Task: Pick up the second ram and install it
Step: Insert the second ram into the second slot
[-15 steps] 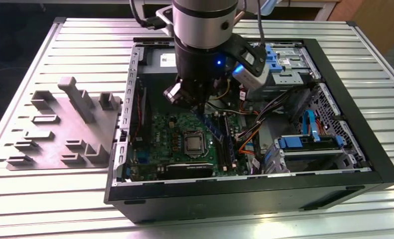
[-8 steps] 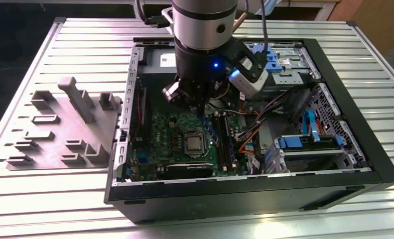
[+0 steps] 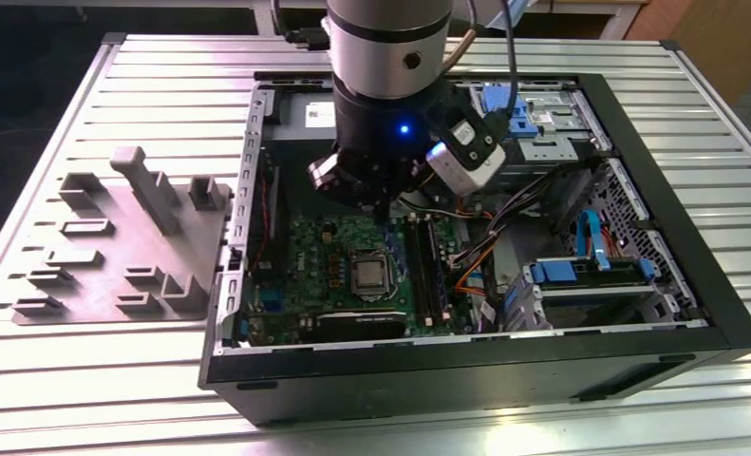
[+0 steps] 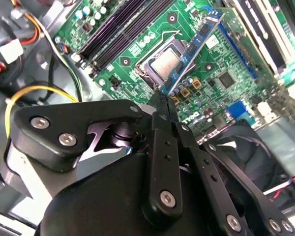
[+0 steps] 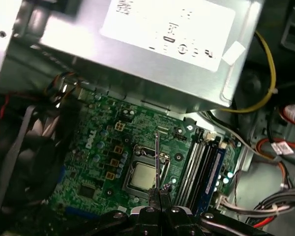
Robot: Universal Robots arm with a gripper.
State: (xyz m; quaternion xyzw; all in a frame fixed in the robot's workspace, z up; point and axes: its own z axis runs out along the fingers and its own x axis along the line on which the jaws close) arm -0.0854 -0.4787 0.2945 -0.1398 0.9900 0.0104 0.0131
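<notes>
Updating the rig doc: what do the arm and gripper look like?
Arm: silver-grey cylinder, black wrist joint with a lit blue light, dark cables alongside, grey-white camera box. Gripper: matte black linkage fingers with silver screw heads.

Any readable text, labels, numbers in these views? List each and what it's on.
Power supply label: print too small to read.
Motherboard: white silkscreen lettering, none readable.
Second ram, held in the fingers: no legible print.
</notes>
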